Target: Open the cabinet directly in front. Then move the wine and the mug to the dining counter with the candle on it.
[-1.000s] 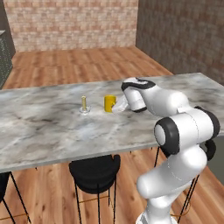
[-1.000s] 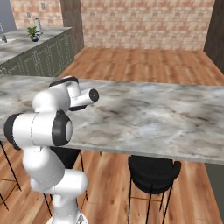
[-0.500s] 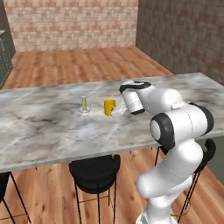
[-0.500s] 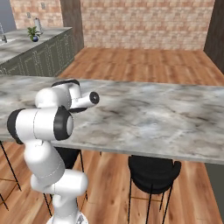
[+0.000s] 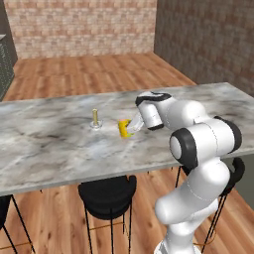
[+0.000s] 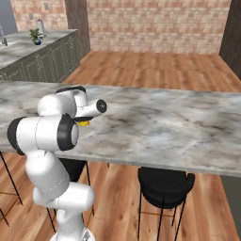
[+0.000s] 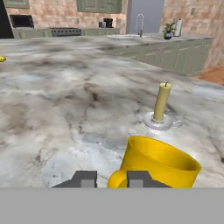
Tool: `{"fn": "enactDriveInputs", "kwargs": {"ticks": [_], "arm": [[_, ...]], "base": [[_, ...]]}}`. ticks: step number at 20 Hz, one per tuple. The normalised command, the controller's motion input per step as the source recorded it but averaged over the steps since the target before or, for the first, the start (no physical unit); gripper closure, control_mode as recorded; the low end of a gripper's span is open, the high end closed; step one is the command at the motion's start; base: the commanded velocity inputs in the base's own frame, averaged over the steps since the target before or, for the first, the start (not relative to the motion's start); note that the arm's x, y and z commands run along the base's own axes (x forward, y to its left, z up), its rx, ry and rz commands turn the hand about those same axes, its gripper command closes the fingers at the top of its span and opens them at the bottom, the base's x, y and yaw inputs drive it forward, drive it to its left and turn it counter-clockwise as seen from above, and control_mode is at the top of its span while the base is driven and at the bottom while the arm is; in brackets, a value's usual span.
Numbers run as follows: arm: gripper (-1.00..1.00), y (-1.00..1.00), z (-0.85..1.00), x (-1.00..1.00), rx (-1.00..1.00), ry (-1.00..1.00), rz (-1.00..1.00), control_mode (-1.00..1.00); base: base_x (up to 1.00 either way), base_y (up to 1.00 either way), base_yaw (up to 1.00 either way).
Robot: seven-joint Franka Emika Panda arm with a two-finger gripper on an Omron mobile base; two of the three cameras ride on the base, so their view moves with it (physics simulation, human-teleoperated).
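Note:
The yellow mug is tilted over the marble dining counter, just right of the pale candle in its clear holder. My gripper is low at the mug's right side. In the hand view my gripper has its jaws narrowly apart on either side of the handle of the mug, with a sliver of counter showing beside the left fingertip. The candle stands a little beyond. A bit of the mug peeks from under the arm in the right base view. The wine is out of view.
Black stools stand under the counter's near edge, another stool to the right. Low green cabinets with a sink and a plant lie far behind. Green wall cabinets hang beyond them. The slab stretches bare to the right.
The mug has tilted a little beside the candle. My jaws have parted slightly around its handle, and the arm's elbow has shifted.

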Motion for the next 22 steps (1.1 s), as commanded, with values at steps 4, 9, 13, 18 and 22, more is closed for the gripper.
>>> {"fn": "enactDriveInputs", "kwargs": {"ticks": [4,9,13,18,22], "arm": [[-1.0,0.0,0.0,0.0,0.0,0.0,0.0,-1.0],[-1.0,0.0,0.44,0.0,0.01,-0.04,0.0,-1.0],[-1.0,0.01,1.0,-0.31,0.0,-0.09,-0.03,-1.0],[-1.0,-0.02,1.0,-0.98,0.0,0.0,-0.09,-1.0],[-1.0,-0.04,1.0,-1.0,0.0,0.0,-0.11,-1.0]], "base": [[0.0,0.0,0.0],[0.0,0.0,0.0],[0.0,0.0,0.0],[0.0,0.0,0.0],[0.0,0.0,0.0]]}}
